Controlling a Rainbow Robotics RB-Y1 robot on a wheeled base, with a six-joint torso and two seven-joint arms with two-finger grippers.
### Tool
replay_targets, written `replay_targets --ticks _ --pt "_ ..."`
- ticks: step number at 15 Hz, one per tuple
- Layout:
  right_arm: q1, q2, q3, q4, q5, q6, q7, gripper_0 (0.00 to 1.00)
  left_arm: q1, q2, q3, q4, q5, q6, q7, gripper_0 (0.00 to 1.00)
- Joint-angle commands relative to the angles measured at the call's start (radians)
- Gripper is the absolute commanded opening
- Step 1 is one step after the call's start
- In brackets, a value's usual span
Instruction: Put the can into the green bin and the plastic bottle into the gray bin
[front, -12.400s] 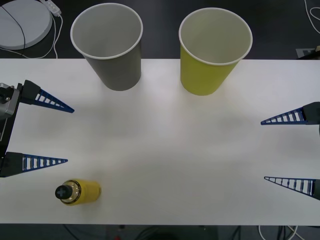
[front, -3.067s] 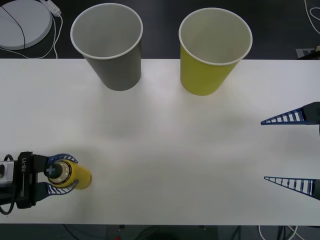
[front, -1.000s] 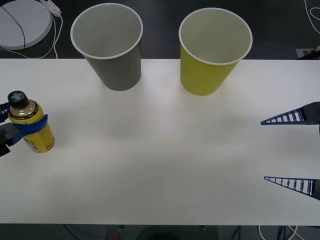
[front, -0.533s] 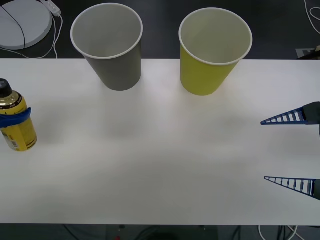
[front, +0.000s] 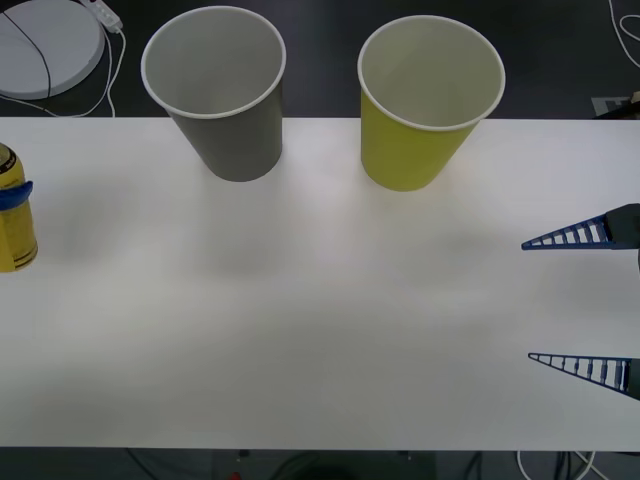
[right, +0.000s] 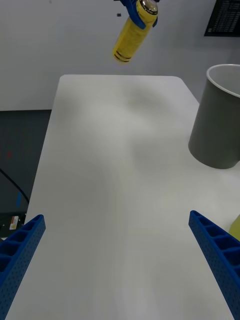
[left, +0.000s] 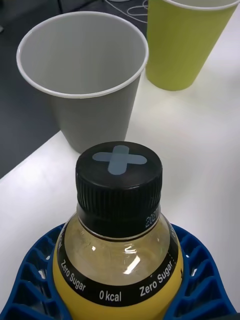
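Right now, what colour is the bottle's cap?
Black, with a pale cross on top; the plastic bottle shows best in the left wrist view.

Before me lies a white table (front: 320, 330), its surface matte with rounded corners. Beyond its far left corner I see a round white disc (front: 45, 45) on the dark floor (front: 320, 90), crossed by a black cable (front: 40, 55), with a white cord (front: 112, 62) trailing beside it.

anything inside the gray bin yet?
No. The gray bin shows a bare pale inside down its walls in the front view; its very bottom is hard to see. The plastic bottle is held in the left gripper, outside the bin.
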Motion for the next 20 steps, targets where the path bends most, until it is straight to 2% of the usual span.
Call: replay_targets --ticks 1,5,11,14,20 --pt "0.0 0.0 0.0 0.0 0.0 0.0 0.0 1.0 -0.088 0.067 -0.036 0.066 0.0 -0.063 0.015 0.0" --pt "0.0 0.0 0.0 0.0 0.0 0.0 0.0 1.0 -0.218 0.127 -0.108 0.109 -0.018 -0.127 0.041 0.0" --pt "0.0 0.0 0.0 0.0 0.0 0.0 0.0 1.0 -0.468 0.153 -0.222 0.204 -0.065 -0.27 0.099 0.0" --pt "0.0 0.0 0.0 0.0 0.0 0.0 0.0 1.0 -0.605 0.151 -0.312 0.216 -0.133 -0.273 0.169 0.0" --pt "0.0 0.0 0.0 0.0 0.0 0.0 0.0 1.0 -0.899 0.122 -0.516 0.342 -0.139 -0.273 0.203 0.0"
